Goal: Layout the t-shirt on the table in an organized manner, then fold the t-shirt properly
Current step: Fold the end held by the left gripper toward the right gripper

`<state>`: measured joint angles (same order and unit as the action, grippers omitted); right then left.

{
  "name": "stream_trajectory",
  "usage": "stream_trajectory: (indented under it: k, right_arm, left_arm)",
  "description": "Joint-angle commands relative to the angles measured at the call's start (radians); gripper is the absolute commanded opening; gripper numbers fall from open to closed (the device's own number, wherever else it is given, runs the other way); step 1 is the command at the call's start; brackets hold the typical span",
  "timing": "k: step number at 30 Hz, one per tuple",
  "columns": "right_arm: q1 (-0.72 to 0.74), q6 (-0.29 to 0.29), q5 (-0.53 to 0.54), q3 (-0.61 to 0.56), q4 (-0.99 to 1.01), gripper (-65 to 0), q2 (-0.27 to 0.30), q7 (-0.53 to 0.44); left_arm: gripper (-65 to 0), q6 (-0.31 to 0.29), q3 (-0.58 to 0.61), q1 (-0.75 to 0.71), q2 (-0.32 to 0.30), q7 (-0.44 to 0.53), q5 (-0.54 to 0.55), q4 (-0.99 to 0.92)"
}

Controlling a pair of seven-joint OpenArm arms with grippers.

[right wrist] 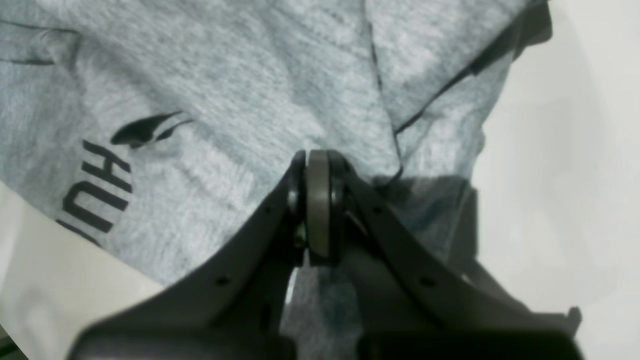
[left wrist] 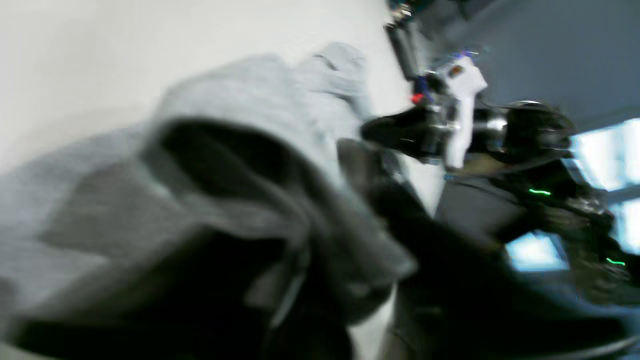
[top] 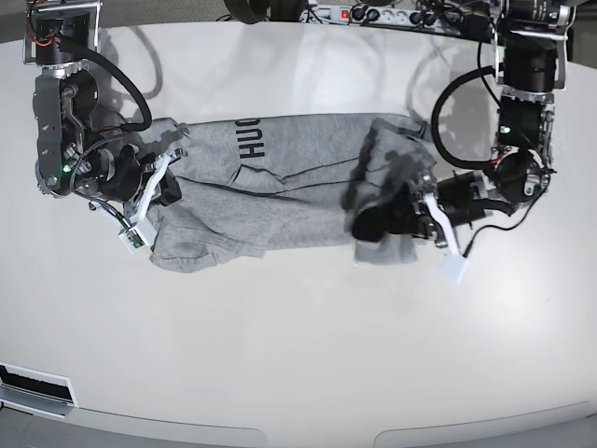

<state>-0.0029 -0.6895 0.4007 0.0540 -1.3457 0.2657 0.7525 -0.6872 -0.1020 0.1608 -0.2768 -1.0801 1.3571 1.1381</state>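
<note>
On the one glossy white table (top: 298, 336) we count one soft heather-grey t-shirt (top: 280, 187), rumpled, black block letters showing. Our right gripper (right wrist: 317, 165) is pinched closed on its fabric; our left gripper's (top: 373, 222) jaws are slightly open and opening.

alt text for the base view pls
A grey t-shirt lies stretched and wrinkled across a white table, seen from above. The right end effector meets one end, the left end effector the bunched other end.
</note>
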Motion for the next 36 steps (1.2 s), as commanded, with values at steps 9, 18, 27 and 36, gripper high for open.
stream_trajectory:
  k: [9,18,27,36]
  right_arm:
    - [0.018,-0.009,0.022,0.004,-0.014,-65.0,0.011,0.011]
    - [0.037,-0.009,0.140,0.012,-0.016,-65.0,0.016,0.012]
    - [0.155,0.130,0.124,0.077,-0.025,-27.8,0.015,0.140]
    - [0.102,0.222,0.191,0.256,0.098,-18.5,0.015,0.212]
  left_arm:
    - [-27.8,-0.011,-0.008,0.041,-0.006,0.246,-0.148,0.016]
    - [-65.0,-0.011,-0.209,0.109,-0.018,0.160,-0.250,0.016]
    - [-65.0,-0.011,-0.314,0.071,-0.177,0.224,-0.409,0.016]
    - [-65.0,-0.011,-0.314,-0.034,-0.298,0.237,-0.403,0.016]
